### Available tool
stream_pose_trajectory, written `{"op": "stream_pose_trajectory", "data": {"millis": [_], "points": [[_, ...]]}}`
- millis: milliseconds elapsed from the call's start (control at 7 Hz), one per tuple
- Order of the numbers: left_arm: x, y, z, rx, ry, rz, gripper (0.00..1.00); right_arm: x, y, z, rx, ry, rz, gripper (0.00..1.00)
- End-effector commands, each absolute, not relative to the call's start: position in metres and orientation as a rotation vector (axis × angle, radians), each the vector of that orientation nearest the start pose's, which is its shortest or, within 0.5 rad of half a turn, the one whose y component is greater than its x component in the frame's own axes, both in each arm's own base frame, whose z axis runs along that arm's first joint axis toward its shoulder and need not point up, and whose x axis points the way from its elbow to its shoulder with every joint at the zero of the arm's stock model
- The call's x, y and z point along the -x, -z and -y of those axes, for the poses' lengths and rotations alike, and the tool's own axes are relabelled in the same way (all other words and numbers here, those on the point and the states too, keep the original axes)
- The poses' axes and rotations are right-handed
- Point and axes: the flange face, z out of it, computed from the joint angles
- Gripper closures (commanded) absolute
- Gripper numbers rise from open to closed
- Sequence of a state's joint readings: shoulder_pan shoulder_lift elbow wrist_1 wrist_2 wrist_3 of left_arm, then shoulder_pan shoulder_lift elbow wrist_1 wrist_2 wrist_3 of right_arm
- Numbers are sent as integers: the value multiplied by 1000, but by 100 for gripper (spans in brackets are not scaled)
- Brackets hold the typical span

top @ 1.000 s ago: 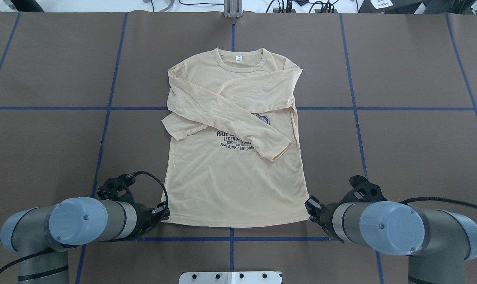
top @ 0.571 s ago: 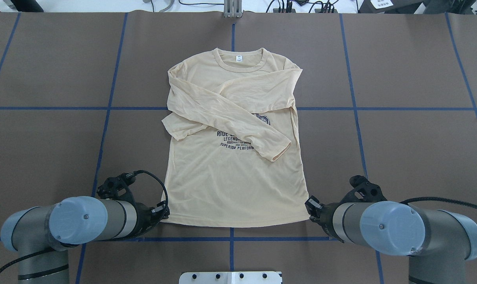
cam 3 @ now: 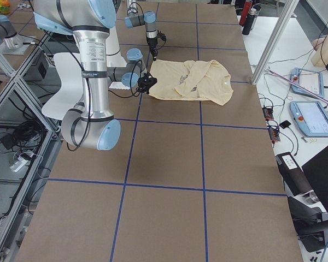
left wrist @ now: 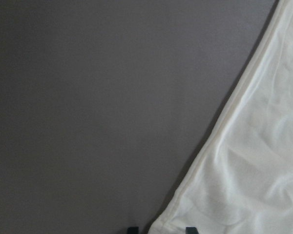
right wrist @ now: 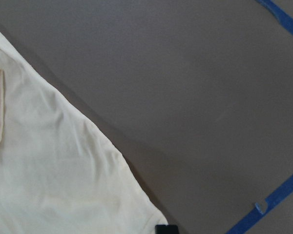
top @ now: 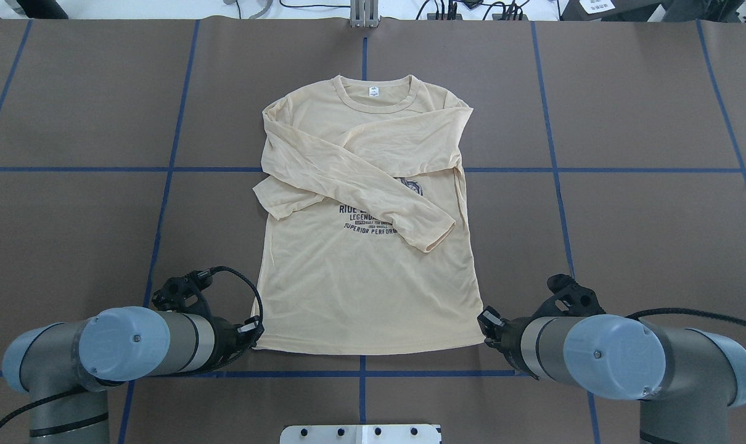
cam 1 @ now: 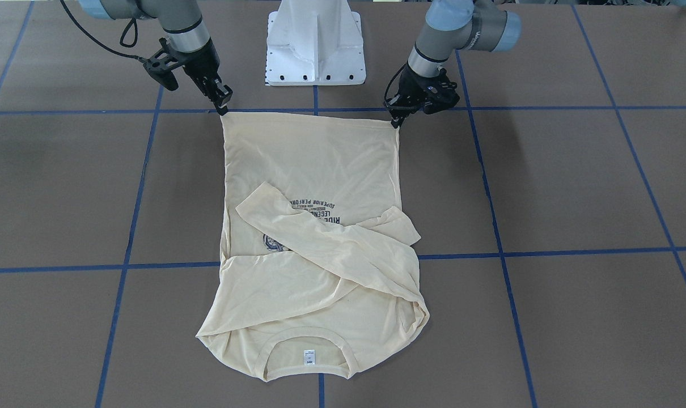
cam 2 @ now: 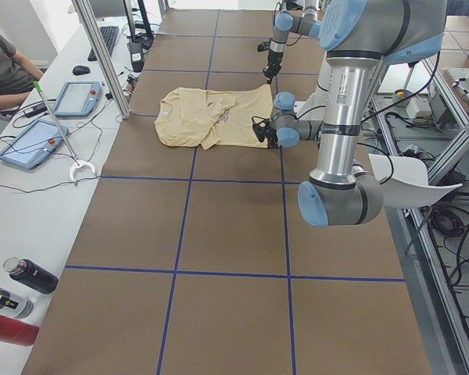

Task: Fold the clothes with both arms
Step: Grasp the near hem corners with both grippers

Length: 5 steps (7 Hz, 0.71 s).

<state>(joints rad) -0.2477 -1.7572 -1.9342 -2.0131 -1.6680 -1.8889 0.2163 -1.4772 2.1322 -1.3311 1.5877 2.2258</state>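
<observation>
The cream-yellow T-shirt lies flat and face up, neck away from me, both sleeves crossed over its navy print. My left gripper is at the hem's left corner. In the left wrist view its two fingertips stand apart with that hem corner between them. My right gripper is at the hem's right corner. The right wrist view shows a single black tip beside the cloth edge, so I cannot tell its state. In the front-facing view both grippers touch the hem corners.
Blue tape lines grid the brown table. The white pedestal base stands just behind the hem. A metal post rises at the far edge. A desk with tablets, bottles and a seated person borders that far side.
Almost nothing has changed. The left arm has shifted very slightly at the hem corner, and the shirt and right arm have stayed in place.
</observation>
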Motion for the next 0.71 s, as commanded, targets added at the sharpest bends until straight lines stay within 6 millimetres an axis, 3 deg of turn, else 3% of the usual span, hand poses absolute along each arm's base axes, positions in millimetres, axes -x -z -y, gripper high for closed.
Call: {"op": "stream_pose_trajectory", "data": {"millis": [0,286,571], "points": [[-497,-333,254,128,465,-1012,100,451,-331,235,216,-805,896,100],[-474,-311,246,158,451,-1009,100,444,-333,233,217,-804,894,100],[-450,-299,234,174,449,-1032,100,419,-334,224,251,-786,885,100]]}}
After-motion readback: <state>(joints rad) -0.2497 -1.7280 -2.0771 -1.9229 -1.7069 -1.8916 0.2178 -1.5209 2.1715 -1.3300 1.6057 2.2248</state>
